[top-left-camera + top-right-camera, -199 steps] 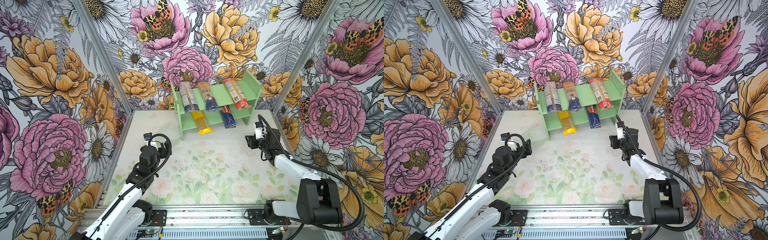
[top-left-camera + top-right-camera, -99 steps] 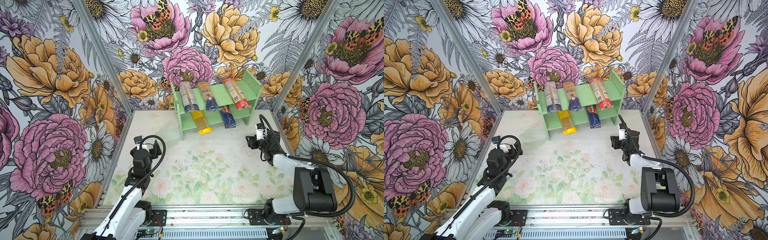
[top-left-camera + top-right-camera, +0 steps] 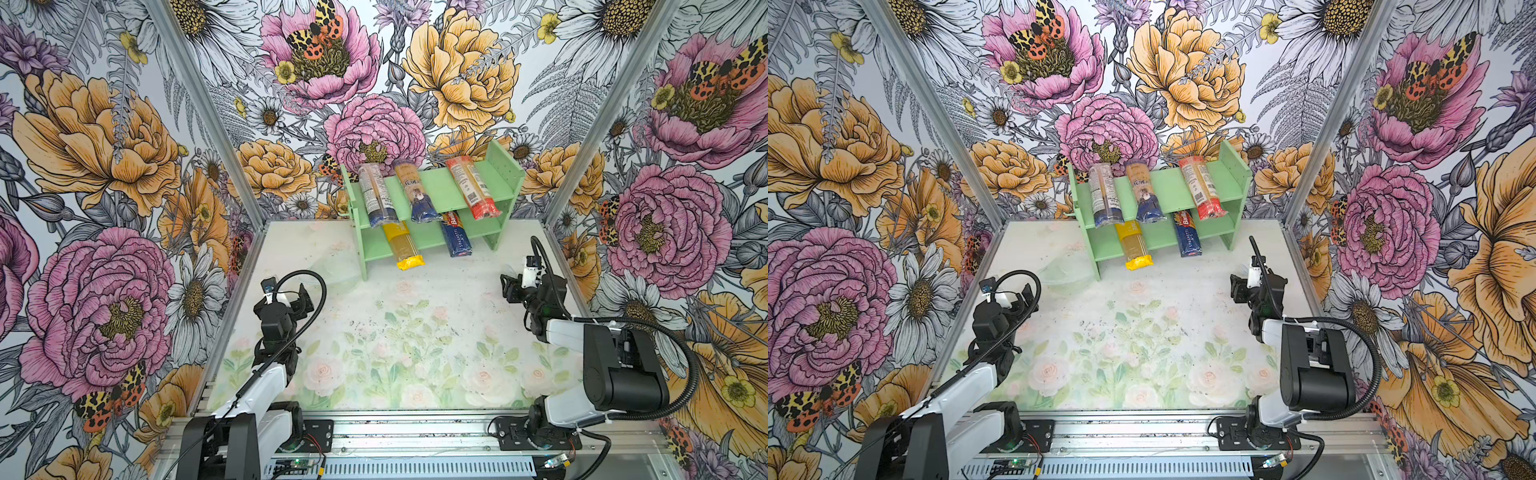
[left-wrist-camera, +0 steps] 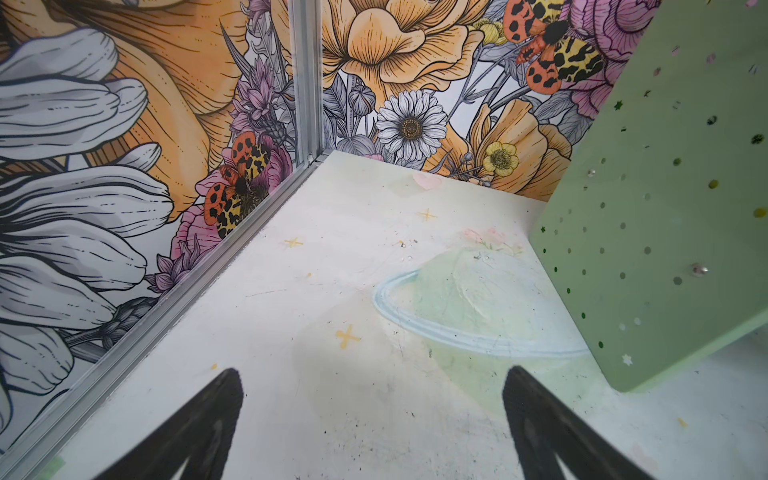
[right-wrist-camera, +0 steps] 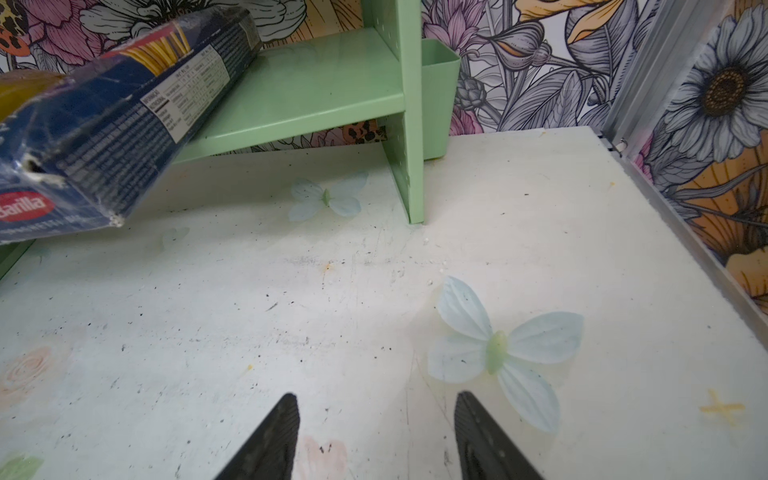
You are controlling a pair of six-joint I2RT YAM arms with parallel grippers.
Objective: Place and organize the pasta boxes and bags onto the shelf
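**Change:** the left arm has shifted a little further left, and the right arm has pulled back slightly.

**State:**
- Left fingers (image 4: 208,415): spread wide, empty.
- Right fingers (image 5: 274,432): part spread, empty.
- Bench (image 3: 415,332): no pack on it.

**Judgement:** placing looks complete. Only tidying could remain, since the packs overhang the near edges.

**Count:**
- One shelf (image 3: 438,192), far middle.
- Top tier: two clear bags (image 3: 374,195), one red bag (image 3: 471,187).
- Lower tier: one yellow bag (image 3: 401,245), one blue box (image 3: 457,239).

Far ends of yellow bag (image 3: 401,245) and Barilla box (image 3: 457,239) unseen beneath top tier of shelf (image 3: 438,191)
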